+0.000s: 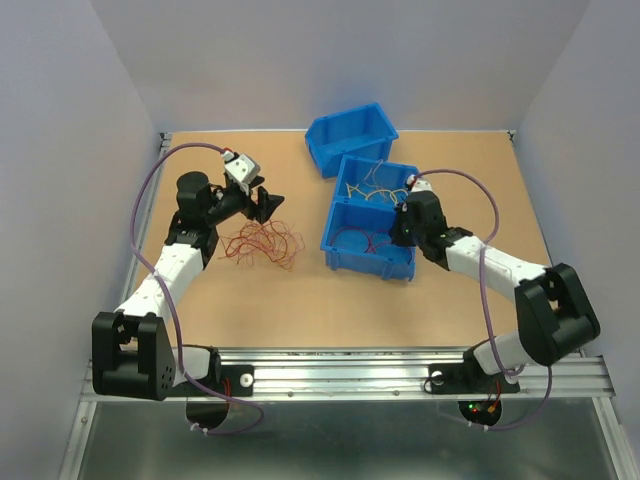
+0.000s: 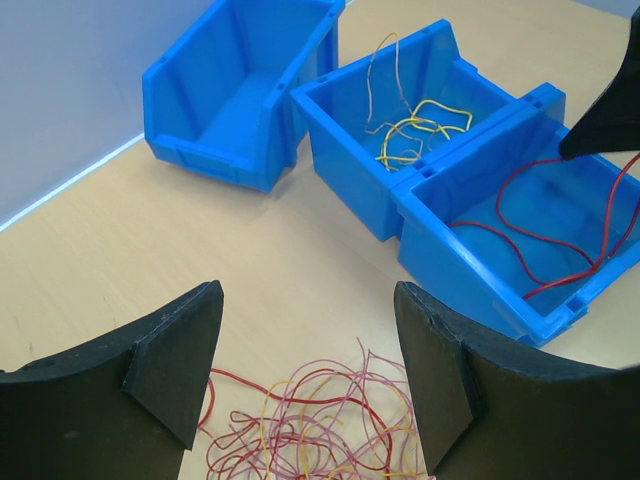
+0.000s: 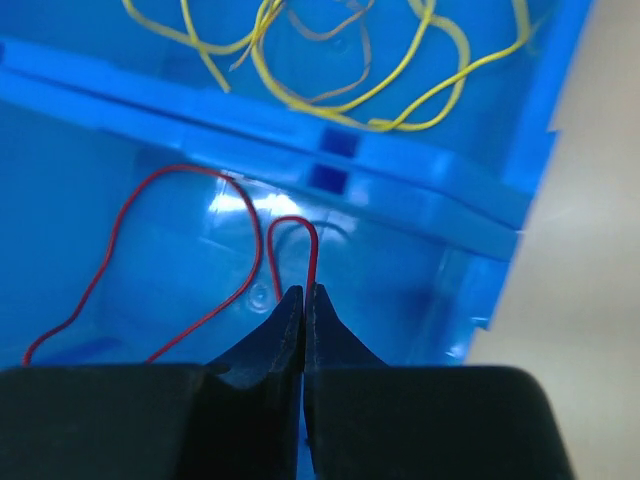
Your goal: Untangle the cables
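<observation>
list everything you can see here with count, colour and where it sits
table: 1, tan, under everything
empty bin: 1, blue, far centre
farther paired bin: 1, blue, right of centre
nearer paired bin: 1, blue, against the farther one
yellow cables: several, mostly yellow, in farther paired bin
red cables: a few, red, in nearer paired bin
cable tangle: 1 pile, red, orange, yellow, left of bins
left gripper: 1, black, open above tangle
right gripper: 1, black, shut on one of the red cables

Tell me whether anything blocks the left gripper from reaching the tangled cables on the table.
Nothing visible does. The left gripper hangs with its jaws open over the tangled cables, and no object lies between them. The blue bins stand off to one side, away from that path.
</observation>
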